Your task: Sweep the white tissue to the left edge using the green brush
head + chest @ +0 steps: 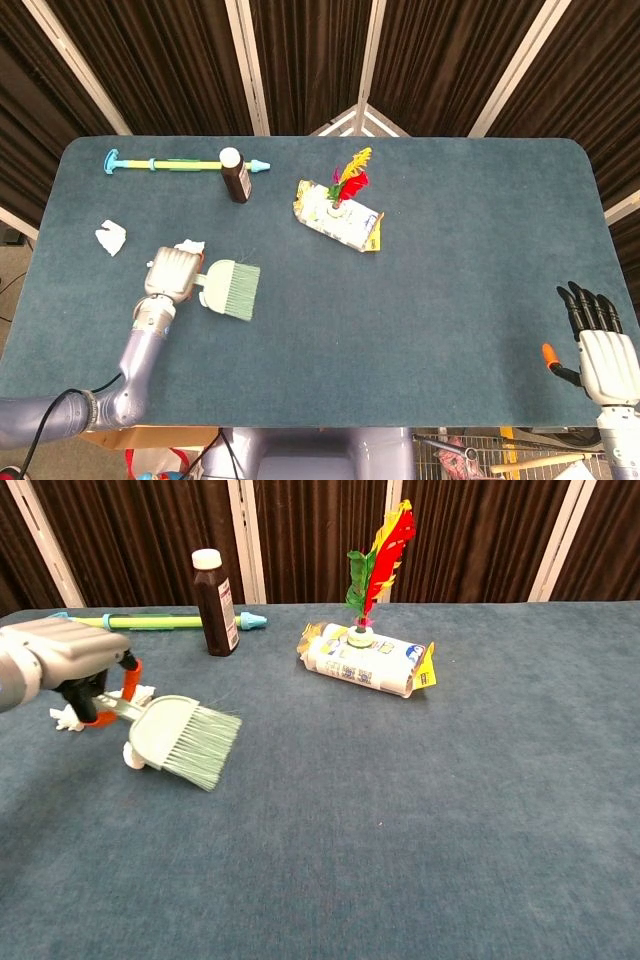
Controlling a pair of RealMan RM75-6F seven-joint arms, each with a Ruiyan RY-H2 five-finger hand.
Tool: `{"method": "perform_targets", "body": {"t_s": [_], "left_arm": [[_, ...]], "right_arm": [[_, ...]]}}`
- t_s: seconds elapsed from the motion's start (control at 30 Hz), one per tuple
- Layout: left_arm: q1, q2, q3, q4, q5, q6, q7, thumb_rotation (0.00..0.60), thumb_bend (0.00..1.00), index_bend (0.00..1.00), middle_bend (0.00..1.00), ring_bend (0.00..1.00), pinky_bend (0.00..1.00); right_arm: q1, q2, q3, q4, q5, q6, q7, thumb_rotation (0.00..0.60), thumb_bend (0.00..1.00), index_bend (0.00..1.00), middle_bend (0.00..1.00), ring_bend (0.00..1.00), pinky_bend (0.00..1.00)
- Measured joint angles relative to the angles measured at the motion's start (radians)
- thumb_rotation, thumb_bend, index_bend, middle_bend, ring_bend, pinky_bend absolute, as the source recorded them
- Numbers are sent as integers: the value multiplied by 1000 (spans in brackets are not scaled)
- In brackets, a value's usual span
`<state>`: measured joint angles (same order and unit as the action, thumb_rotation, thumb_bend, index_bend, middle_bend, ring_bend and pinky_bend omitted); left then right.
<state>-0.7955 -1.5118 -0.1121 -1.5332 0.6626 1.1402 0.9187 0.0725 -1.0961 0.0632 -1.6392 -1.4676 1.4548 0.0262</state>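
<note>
Blue table, left hand gripping green brush, tissue piece near left edge, another piece touching hand, brown bottle, feathered shuttlecock on packet, right hand with fingers spread at table's corner.

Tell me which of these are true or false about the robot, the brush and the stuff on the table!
1. The left hand holds the green brush. True.
2. The brown bottle has fallen over. False: it stands upright, with its white cap on top.
3. The right hand holds a tissue. False: it holds nothing, and its fingers are apart near the table's right edge.
4. One white tissue piece lies to the left of the brush hand. True.
5. The feather toy stands on the white packet. True.
6. The long green and blue stick lies at the front edge of the table. False: it lies along the far edge, behind the bottle.
</note>
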Motion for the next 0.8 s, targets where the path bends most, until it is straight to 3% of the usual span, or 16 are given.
{"method": "perform_targets", "body": {"t_s": [0.43, 0.8], "left_arm": [[113, 227, 26, 99, 15, -4, -146, 600, 695, 748, 1000, 1000, 1000], [157, 298, -32, 87, 89, 9, -317, 600, 695, 753, 1000, 1000, 1000]], "right_arm": [[-2, -6, -2, -9, -7, 6, -32, 600, 376, 0, 0, 0, 0], [0, -10, -5, -14, -15, 4, -46, 600, 376, 0, 0, 0, 0]]}}
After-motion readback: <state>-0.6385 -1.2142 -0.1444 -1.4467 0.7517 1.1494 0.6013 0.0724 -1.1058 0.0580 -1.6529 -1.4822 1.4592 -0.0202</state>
